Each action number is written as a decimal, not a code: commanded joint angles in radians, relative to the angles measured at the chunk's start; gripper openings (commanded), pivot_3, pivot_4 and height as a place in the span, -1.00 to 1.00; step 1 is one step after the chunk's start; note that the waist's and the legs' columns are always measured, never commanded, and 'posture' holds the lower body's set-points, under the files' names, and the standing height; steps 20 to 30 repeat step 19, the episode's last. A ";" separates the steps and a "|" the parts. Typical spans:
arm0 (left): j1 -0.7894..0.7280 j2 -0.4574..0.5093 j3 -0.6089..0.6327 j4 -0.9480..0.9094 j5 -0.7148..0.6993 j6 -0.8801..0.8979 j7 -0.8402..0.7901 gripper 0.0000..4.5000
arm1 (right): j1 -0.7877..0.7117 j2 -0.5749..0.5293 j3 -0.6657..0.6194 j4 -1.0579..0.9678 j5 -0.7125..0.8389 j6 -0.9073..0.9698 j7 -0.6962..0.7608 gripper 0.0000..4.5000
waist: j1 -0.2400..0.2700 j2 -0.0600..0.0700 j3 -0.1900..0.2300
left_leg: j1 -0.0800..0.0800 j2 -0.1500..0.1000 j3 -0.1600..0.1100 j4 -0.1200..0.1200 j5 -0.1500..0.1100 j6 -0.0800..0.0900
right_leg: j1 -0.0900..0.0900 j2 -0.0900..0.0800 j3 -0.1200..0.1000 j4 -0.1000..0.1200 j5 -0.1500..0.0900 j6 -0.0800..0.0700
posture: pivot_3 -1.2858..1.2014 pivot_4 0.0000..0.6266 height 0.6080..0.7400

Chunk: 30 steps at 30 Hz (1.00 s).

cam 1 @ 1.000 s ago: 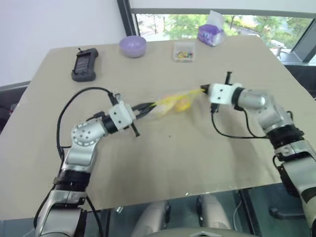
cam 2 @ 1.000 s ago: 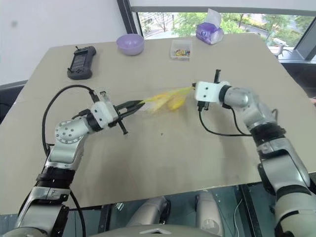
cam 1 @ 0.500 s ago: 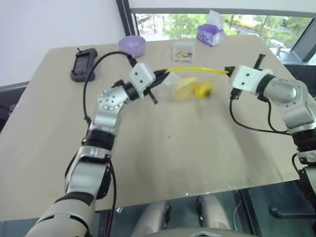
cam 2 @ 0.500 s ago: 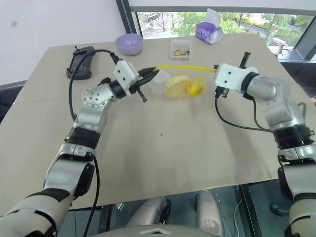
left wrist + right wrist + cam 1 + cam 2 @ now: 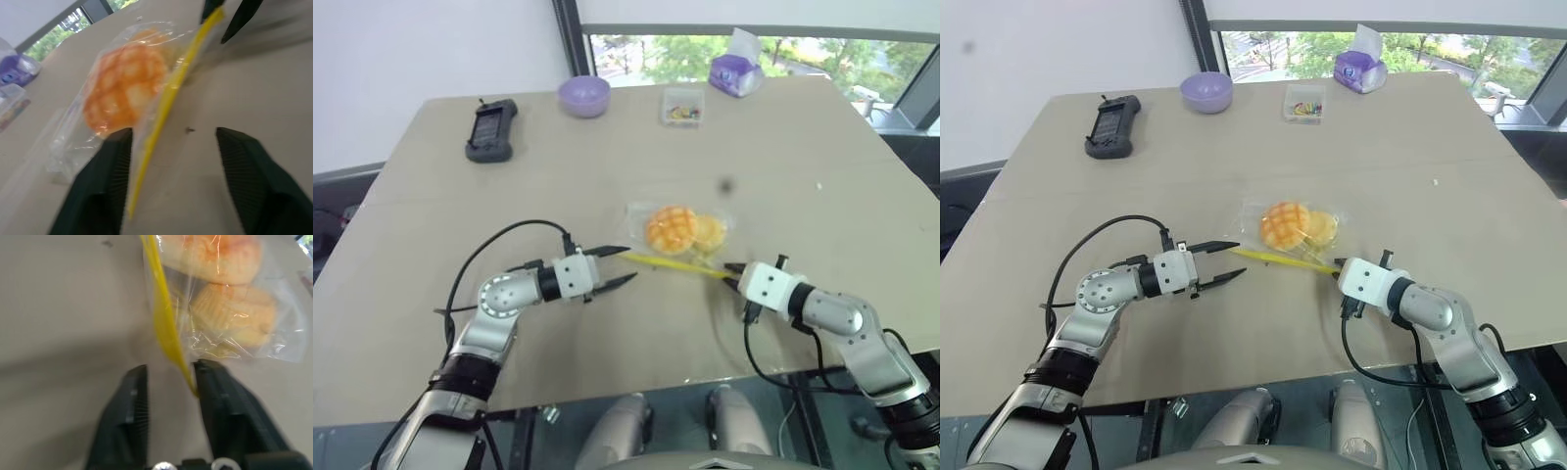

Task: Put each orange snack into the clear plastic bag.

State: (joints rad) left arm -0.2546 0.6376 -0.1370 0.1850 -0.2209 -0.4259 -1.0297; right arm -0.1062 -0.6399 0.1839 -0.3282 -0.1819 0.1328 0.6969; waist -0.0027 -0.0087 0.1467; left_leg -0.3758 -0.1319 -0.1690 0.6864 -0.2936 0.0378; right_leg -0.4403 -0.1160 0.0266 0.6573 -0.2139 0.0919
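Looked down from head height over the table (image 5: 431, 294), both eyes sharing it. Sat low at each wrist, close behind the fingers, facing the clear plastic bag (image 5: 117, 93) from opposite ends.

A tan table (image 5: 460, 196) stands before a window, with green trees beyond the glass. Near its far edge sits a purple bowl (image 5: 583, 96), upright and round. To its left lies a black handheld device (image 5: 490, 129), flat on the tabletop and well apart from the bowl. To the right of the bowl rests a small clear box of colourful bits (image 5: 681, 107). Farther right, close to the table's far edge, is a purple tissue pack (image 5: 735, 71) with a white sheet sticking up from its top.
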 commanded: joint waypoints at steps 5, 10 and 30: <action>0.131 0.144 0.216 -0.251 -0.342 0.507 0.000 1.00 | 0.170 -0.069 -0.282 -0.161 0.321 0.112 0.117 0.93 | -0.001 0.000 0.001 | 0.003 0.003 0.000 -0.003 0.001 -0.003 | 0.001 0.003 0.000 0.000 0.000 0.000 | 0.03 -0.52 1.00; 0.152 0.210 0.299 -0.320 -0.459 0.736 -0.008 1.00 | 0.186 -0.040 -0.454 -0.272 0.602 0.284 0.106 0.93 | -0.005 0.000 0.001 | 0.004 0.004 0.000 -0.004 0.001 -0.002 | 0.003 0.004 0.001 -0.004 0.000 0.000 | 0.03 -0.52 1.00; 0.107 0.240 0.340 -0.290 -0.447 0.819 -0.050 1.00 | 0.247 -0.113 -0.557 -0.347 0.718 0.406 0.090 0.93 | 0.012 0.001 0.002 | 0.012 0.005 0.000 -0.012 0.000 -0.001 | 0.012 0.004 0.000 -0.014 0.000 -0.001 | 0.03 -0.52 1.00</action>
